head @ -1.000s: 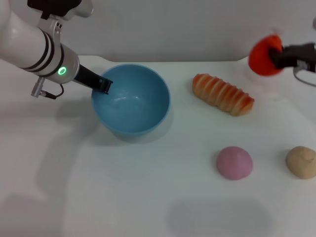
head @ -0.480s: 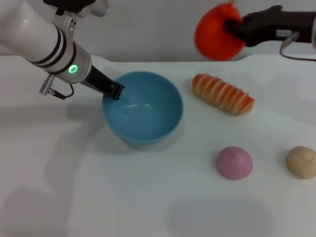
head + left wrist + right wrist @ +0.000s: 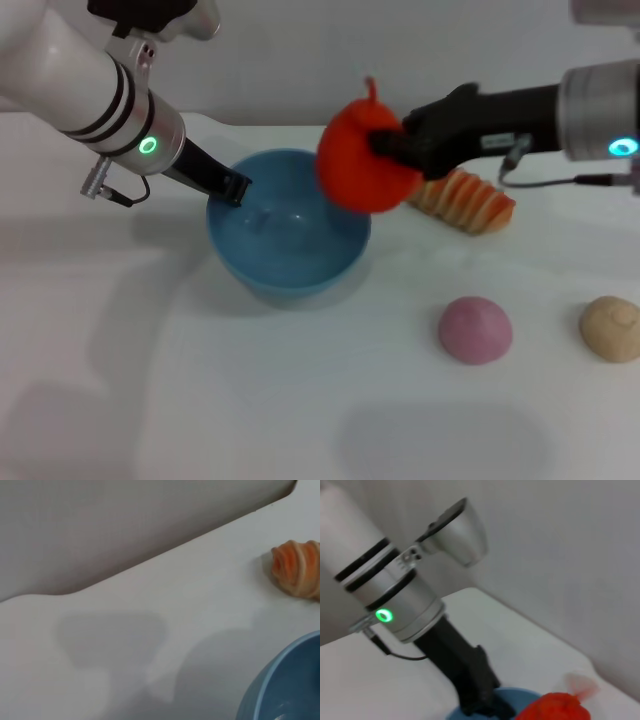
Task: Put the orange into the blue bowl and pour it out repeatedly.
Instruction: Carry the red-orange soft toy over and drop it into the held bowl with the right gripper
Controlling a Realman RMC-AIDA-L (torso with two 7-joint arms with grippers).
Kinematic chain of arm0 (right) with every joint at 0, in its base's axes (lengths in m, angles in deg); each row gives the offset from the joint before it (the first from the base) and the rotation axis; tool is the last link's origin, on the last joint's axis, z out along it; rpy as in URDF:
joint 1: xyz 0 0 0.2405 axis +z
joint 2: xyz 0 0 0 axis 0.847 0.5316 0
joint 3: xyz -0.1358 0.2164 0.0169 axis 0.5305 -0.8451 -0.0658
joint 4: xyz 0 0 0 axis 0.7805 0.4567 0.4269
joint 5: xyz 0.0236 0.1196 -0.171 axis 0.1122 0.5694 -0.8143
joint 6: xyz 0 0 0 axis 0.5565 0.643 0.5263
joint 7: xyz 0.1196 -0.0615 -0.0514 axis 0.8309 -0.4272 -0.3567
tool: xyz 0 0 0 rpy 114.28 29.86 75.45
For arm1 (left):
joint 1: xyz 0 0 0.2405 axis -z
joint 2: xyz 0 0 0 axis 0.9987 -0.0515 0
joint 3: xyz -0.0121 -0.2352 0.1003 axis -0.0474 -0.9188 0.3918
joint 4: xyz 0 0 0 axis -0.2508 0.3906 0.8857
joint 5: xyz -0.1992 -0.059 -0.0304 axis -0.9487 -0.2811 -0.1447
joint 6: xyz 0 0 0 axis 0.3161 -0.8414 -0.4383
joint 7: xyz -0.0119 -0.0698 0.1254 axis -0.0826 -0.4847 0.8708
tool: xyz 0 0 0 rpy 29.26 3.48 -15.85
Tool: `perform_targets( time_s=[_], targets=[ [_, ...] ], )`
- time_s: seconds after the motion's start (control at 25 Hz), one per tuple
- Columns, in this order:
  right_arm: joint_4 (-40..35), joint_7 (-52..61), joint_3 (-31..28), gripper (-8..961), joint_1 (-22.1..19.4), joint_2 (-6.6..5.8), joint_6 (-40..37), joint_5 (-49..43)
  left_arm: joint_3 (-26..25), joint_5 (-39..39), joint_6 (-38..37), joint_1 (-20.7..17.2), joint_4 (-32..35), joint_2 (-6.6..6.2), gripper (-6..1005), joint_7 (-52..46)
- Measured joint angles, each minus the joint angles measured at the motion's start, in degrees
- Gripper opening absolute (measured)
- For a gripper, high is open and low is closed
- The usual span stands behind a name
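Bread loaf [image 3: 297,567] shows beside blue bowl [image 3: 282,680].

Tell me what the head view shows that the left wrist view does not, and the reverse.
Of the two, only the head view shows the bright red-orange toy orange, held by the right gripper above the bowl's right rim, the left gripper clamped on the bowl's left rim, a round pink ball and a beige lumpy ball. The left wrist view adds nothing new except arm shadows on the white table. Both show the light-blue round plastic bowl and the striped orange-and-cream bread loaf.
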Motion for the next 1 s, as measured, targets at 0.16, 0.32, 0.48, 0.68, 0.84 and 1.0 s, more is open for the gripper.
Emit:
perform_targets(
  time_s=[0.16,0.32,0.48,0.68,0.84,1.0],
  targets=[
    [4.7,0.1,2.7,28,2.5,-0.06,1.5,1.3,0.1,-0.9,0.6,-0.3,-0.3,0.03,-1,0.2],
    [9.3,0.2,2.9,28,5.4,-0.06,2.3,2.7,1.4,-2.1,1.1,-0.4,-0.5,0.03,-1,0.3],
    [17.1,0.2,2.9,30,10.2,-0.26,2.3,4.0,2.9,-2.6,2.6,-0.9,-1.1,0.03,0,0.4],
    [20.7,0.3,2.5,34,12.3,-0.28,2.6,3.9,2.9,-3.1,3.2,-1.1,-1.4,-0.03,0,0.4],
    [19.9,0.4,2.2,38,12.0,-0.28,2.5,4.0,2.6,-3.1,3.3,-1.4,-1.5,-0.21,-1,0.4],
    [19.9,0.3,2.3,308,12.2,-0.4,2.3,3.7,2.7,-3.1,3.6,-1.6,-1.5,-0.24,-1,0.4]
  ],
)
